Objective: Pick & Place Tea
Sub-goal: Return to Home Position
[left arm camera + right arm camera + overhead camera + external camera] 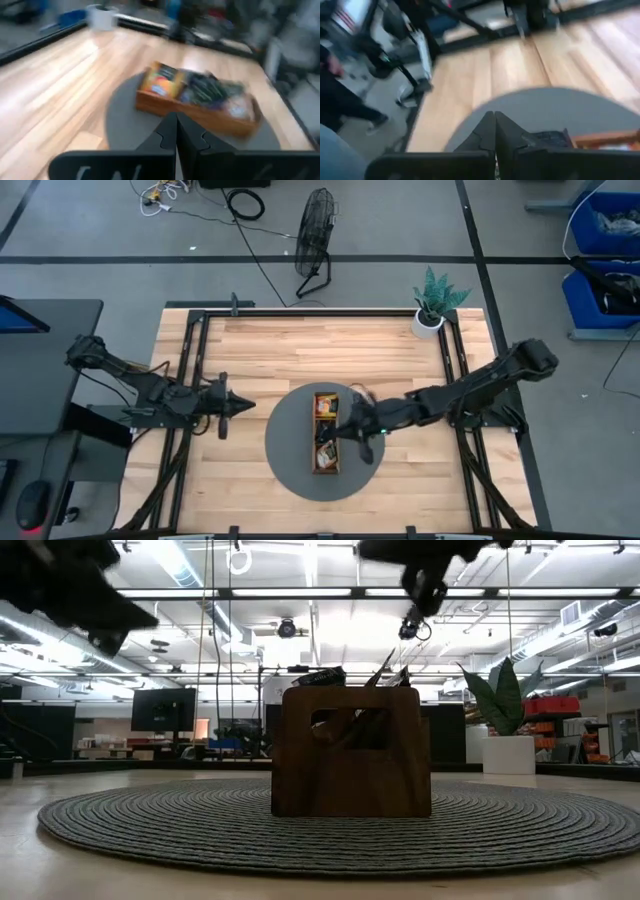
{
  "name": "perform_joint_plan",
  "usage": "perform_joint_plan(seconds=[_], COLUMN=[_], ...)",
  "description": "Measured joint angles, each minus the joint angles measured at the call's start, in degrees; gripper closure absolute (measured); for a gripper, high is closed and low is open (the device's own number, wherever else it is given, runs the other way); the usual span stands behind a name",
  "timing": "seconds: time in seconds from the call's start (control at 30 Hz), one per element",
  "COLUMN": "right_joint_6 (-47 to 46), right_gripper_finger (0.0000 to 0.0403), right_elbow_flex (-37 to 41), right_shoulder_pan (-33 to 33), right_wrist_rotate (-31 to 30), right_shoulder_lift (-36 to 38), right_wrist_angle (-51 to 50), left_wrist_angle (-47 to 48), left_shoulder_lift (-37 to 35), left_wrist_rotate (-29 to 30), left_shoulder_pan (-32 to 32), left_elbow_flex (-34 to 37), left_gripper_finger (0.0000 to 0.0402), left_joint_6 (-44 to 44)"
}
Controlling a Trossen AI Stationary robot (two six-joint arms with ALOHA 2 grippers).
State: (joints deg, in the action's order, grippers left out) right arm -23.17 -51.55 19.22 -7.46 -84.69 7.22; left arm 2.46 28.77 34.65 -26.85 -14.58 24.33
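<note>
All the tea point(165, 82) I can see lies in the wooden tray point(210, 119) on the round mat point(290, 465). The right gripper point(494, 117) hangs above the tray and the left gripper point(175, 120) left of the mat, both with fingers pressed together, empty. I'd raise the right one straight up before retracting.

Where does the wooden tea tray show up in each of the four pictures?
High view: wooden tray in the middle, on the round grey mat.
Low view: the tray dead centre, seen end-on.
Left wrist view: the tray whole, lying across the mat.
Right wrist view: only a sliver of the tray rim.
Shared landmark: the round grey mat under it.
</note>
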Motion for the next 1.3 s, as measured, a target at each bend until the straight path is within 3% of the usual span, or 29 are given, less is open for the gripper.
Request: perform_joint_plan(seconds=[0.1, 0.3, 0.43, 0.8, 0.97, 1.3], right_joint_6=[2.66, 1.53, 4.23, 9.31, 10.26, 9.03], right_gripper_finger=[0.0403, 0.0403, 0.0403, 0.0403, 0.0403, 0.0403], right_elbow_flex=[6.48, 20.45, 25.67, 32.69, 34.78, 39.43], right_shoulder_pan=[-0.59, -3.64, -5.21, -15.29, -19.01, -22.55], right_wrist_rotate=[0.34, 2.41, 3.12, 14.12, 15.55, 16.03], right_shoulder_lift=[4.32, 12.16, 17.34, 26.92, 30.32, 39.21], right_wrist_angle=[8.76, 24.89, 26.50, 26.35, 26.27, 23.22], left_wrist_angle=[-4.07, -5.90, -6.32, -8.97, -11.12, -11.32], left_shoulder_lift=[-0.32, -0.73, -0.78, -1.17, -1.17, -3.92], left_wrist_rotate=[-5.40, -6.01, -6.51, -18.11, -25.55, -29.39], left_shoulder_pan=[-0.02, 1.07, 3.44, 14.66, 21.14, 29.47], left_elbow_flex=[-0.06, 0.04, 0.02, 0.02, 0.02, 0.02], left_gripper_finger=[0.0399, 0.0399, 0.0399, 0.0399, 0.0399, 0.0400], left_joint_6=[-9.02, -11.21, -11.85, -14.97, -16.45, -17.72])
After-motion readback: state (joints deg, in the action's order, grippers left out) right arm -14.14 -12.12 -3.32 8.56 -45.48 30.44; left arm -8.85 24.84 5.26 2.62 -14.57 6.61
